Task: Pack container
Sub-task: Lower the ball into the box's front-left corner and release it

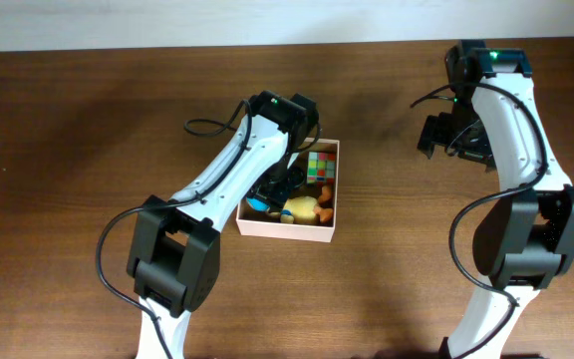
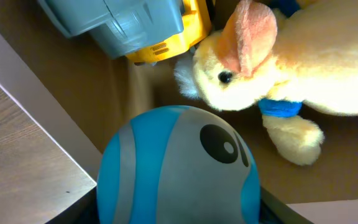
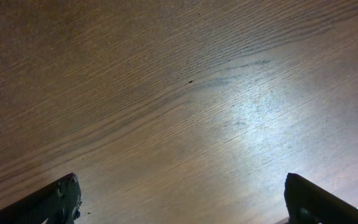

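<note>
The brown wooden tabletop point(image 1: 68, 150) fills the overhead view, with one arm rising from each lower corner. The left arm point(image 1: 227, 165) stretches up and to the right, then bends down at the wrist, so that the left end effector point(image 1: 275, 191) dips into the container point(image 1: 289, 227). The right arm point(image 1: 516, 110) stands folded well apart at the right side. The right end effector point(image 3: 182, 202) hangs above bare wood with its dark fingers point(image 3: 64, 200) wide apart and nothing between them. The container, white outside and tan inside, sits near the middle of the tabletop, partly covered by the left arm. Inside it, the left wrist view shows a cream plush toy point(image 2: 316, 56) with a pink ear and a blue neck band, cut off at the right edge. A blue-and-grey ball point(image 2: 179, 168) with a black oval spot fills the space between the left fingers, which barely show at the lower corners, so whether they clamp it cannot be told. A grey-and-yellow toy point(image 2: 123, 25) is cropped at the top, just beside the plush. A multicoloured cube point(image 1: 320, 165) lies in the container's far corner.
</note>
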{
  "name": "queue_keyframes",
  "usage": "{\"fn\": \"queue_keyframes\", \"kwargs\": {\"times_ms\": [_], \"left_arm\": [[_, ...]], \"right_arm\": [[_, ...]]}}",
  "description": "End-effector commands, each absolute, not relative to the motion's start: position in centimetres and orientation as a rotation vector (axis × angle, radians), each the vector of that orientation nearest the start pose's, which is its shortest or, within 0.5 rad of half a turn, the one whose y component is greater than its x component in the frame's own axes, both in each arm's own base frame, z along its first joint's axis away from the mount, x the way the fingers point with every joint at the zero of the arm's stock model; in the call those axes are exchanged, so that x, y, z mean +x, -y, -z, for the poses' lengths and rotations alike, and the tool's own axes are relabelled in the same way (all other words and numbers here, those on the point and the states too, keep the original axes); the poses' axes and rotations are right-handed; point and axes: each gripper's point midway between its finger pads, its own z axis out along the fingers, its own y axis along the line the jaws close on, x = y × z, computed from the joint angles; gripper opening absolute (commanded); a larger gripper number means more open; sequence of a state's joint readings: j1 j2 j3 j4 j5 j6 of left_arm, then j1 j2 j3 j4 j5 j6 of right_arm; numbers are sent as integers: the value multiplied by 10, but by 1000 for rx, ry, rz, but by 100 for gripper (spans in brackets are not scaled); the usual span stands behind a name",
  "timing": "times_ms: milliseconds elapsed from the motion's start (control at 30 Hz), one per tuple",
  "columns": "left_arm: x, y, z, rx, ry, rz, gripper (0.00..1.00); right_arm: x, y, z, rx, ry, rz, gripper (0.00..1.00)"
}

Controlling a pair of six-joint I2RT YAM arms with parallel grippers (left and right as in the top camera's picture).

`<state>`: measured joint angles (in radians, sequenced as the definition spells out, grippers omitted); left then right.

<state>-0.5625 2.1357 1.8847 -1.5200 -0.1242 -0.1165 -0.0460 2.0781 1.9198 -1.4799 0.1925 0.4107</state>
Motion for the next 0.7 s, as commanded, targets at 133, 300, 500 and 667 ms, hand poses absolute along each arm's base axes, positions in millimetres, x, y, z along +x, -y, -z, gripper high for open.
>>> {"fn": "queue_keyframes", "kwargs": {"times_ms": [133, 300, 500, 667], "left_arm": [[321, 173, -98, 731, -3178, -314, 64], [321, 173, -98, 731, -3178, -313, 57], [321, 173, -98, 731, -3178, -314, 54], [320, 172, -100, 733, -3181, -323, 54]], "right_arm": [[381, 50, -123, 702, -3077, 316, 99], [381, 50, -123, 702, -3077, 316, 99], [381, 50, -123, 702, -3077, 316, 99], [381, 50, -123, 702, -3077, 316, 99]]}}
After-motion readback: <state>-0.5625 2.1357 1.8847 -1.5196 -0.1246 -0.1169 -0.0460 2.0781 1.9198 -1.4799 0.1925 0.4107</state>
